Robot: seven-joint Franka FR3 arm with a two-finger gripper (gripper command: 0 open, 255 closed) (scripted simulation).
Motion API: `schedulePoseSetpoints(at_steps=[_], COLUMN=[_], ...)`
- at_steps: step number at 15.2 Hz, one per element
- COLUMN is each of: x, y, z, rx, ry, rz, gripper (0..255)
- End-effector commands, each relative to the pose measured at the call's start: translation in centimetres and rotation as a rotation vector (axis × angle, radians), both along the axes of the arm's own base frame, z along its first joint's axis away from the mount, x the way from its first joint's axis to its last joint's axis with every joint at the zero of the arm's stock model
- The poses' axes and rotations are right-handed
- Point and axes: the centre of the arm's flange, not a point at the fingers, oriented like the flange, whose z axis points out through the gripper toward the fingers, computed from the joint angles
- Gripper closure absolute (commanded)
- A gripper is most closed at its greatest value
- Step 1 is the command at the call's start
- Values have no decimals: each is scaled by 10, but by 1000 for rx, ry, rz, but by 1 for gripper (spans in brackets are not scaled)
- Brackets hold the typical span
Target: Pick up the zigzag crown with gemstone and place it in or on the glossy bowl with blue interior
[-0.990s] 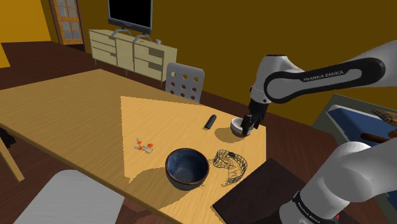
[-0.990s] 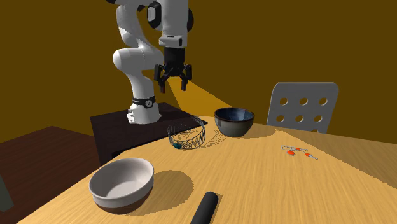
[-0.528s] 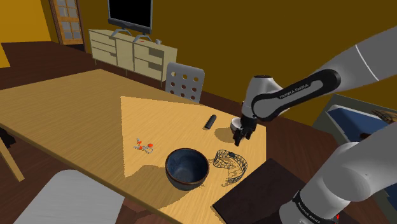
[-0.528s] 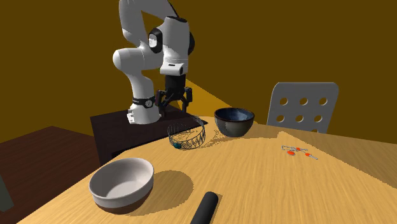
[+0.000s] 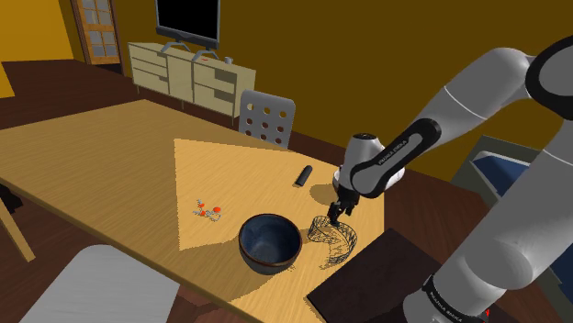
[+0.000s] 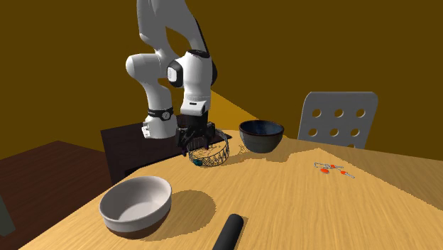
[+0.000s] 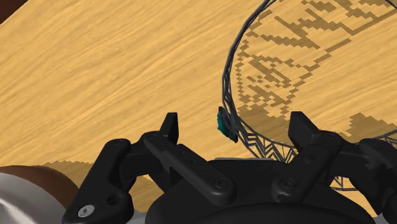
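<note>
Pincer (image 7: 235, 124) is hanging wide open right over the crown (image 7: 227, 83), fingers well apart and not gripping anything yet. In the wrist view the crown's wire rim is running up between the two fingers, with the little teal gem (image 7: 222, 122) sitting pretty much in the middle of the gap. My guess is that's on purpose: one finger is lining up for the inside of the ring and one for the outside, since a thin zigzag wall like that only gives you the rim to pinch.

The crown (image 5: 332, 239) is sitting on the wooden table (image 5: 110, 156), near the edge by the stand and just beside the dark bowl with the blue inside (image 5: 270, 240) — close, but not touching as far as I can tell. That bowl is empty, so the placing part is not done.

From the other side, the hand (image 6: 195, 142) is pointing straight down at the crown's near rim (image 6: 209, 153). A white bowl (image 6: 136, 204) and a black stick (image 6: 228, 232) are lying well apart from all this — not in the way.
</note>
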Motion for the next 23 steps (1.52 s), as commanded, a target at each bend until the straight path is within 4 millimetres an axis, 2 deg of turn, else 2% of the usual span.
schedulePoseSetpoints(at_steps=[1,5,13,14,23], x=[1,-1,-1,-1,-1], y=[-1,-2,-2,-2,-2], z=[-11,-30,-30,-30,-30], rx=[0,0,0,0,0], ry=[-1,-1,-1,-1,-1], rz=[0,0,0,0,0], gripper=[0,0,0,255,255])
